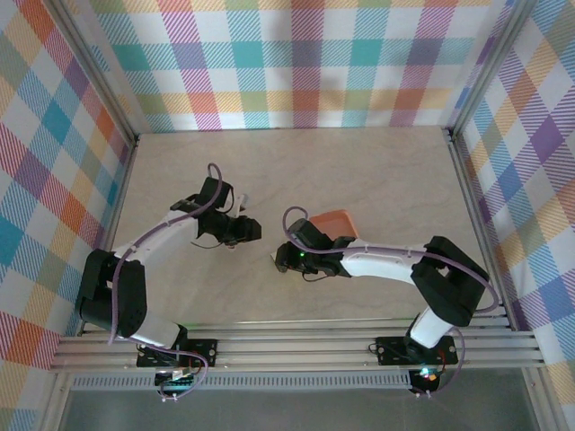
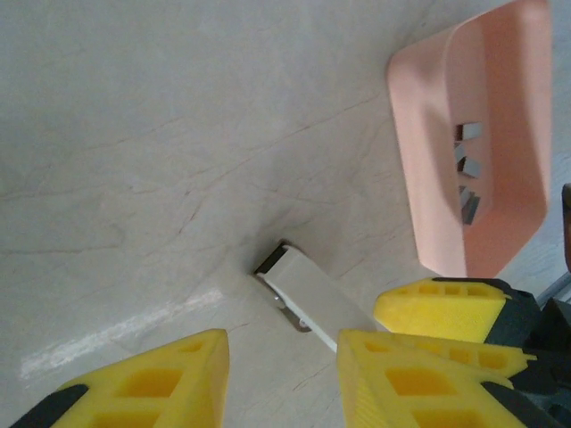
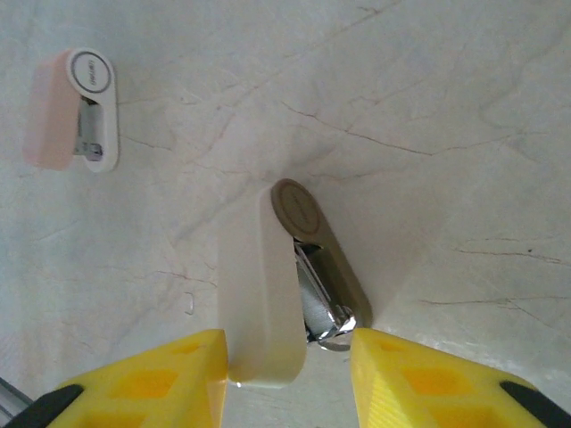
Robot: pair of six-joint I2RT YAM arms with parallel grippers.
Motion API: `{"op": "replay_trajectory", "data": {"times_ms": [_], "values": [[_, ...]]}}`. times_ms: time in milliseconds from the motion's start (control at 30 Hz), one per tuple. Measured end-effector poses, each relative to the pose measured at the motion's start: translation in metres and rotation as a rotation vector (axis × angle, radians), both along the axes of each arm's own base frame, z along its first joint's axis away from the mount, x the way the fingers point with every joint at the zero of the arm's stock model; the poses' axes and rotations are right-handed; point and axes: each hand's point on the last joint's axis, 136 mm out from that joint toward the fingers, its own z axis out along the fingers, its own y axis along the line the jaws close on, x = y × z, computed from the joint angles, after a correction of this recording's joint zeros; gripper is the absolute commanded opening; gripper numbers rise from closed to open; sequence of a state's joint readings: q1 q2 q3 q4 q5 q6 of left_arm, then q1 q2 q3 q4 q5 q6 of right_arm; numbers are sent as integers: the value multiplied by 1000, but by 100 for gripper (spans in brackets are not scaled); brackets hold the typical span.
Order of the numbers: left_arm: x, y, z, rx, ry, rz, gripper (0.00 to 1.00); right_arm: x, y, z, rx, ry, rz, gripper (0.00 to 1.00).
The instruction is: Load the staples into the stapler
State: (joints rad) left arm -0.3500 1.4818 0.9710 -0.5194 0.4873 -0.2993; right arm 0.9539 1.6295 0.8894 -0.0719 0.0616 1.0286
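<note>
Staples [image 2: 468,169] are seen lying inside the salmon tray [image 2: 415,152]. Near the tray, the stapler [image 3: 259,285] is flanked by the right gripper [image 3: 287,339]; whether it is pinched cannot be told. The left gripper [image 2: 281,343], likewise near the tray, is parted.

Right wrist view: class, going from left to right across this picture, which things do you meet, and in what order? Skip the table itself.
white-and-pink mini stapler → grey stapler with the pale top → yellow finger of the right hand at the lower right
</note>
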Motion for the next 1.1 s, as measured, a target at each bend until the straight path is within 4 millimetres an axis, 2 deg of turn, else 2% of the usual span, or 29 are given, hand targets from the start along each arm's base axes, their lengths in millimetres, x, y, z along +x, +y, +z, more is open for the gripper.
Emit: {"op": "replay_trajectory", "data": {"times_ms": [267,800,967,1100], "values": [[-1,1,-4,7,10,1,35,1,2,-14,-9,48,-1,28],[0,2,-15,28,32,-7,34,7,6,-20,-49,115,-21,21],[0,3,-17,37,31,-8,34,7,5,-19,-53,110,-14,28],[0,3,-17,36,31,-6,41,6,-1,-16,-85,87,12,42]]}}
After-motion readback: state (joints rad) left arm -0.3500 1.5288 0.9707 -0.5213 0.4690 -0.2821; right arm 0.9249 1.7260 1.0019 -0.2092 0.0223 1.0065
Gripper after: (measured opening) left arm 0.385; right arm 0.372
